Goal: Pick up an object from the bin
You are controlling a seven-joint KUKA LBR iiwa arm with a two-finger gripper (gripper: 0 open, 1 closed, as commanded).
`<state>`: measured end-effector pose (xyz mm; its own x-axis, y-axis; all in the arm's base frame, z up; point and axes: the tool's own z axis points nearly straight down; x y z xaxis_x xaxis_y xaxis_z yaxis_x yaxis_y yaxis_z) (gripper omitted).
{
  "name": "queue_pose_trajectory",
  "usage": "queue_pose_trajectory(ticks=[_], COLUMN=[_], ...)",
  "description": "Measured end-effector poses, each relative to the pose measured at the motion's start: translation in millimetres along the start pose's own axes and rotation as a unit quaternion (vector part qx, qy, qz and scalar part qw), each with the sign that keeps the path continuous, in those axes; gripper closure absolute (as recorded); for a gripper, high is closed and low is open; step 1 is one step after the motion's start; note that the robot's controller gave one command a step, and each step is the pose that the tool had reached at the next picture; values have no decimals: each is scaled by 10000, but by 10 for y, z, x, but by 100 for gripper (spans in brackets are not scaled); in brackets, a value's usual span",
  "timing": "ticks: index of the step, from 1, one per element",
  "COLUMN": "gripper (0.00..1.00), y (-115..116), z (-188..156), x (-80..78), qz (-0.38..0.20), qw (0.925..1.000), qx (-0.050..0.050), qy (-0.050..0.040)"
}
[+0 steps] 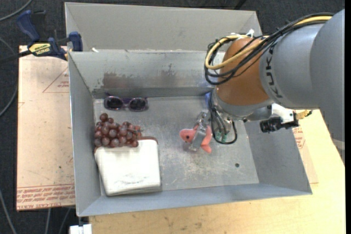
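The end effector (pixel 199 134) sits low in the bin (pixel 164 71), right of centre, directly over a small pink thing (pixel 188 133) whose ends show on either side of it. Whether it is open or closed cannot be told. Well apart to the left lie purple sunglasses (pixel 126 103), dark red grapes (pixel 114 132) and a white block (pixel 129 168) touching the grapes. The grey arm (pixel 299 63) bears part of the name KUKA.
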<state>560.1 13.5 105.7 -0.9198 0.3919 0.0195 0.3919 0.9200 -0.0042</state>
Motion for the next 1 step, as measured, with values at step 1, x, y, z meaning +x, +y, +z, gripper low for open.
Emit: queue_pose_trajectory(ticks=[1], gripper=[100], y=[1], z=[-147], x=[-17], qz=[-2], qw=[10000], qx=[-7], qy=[-16])
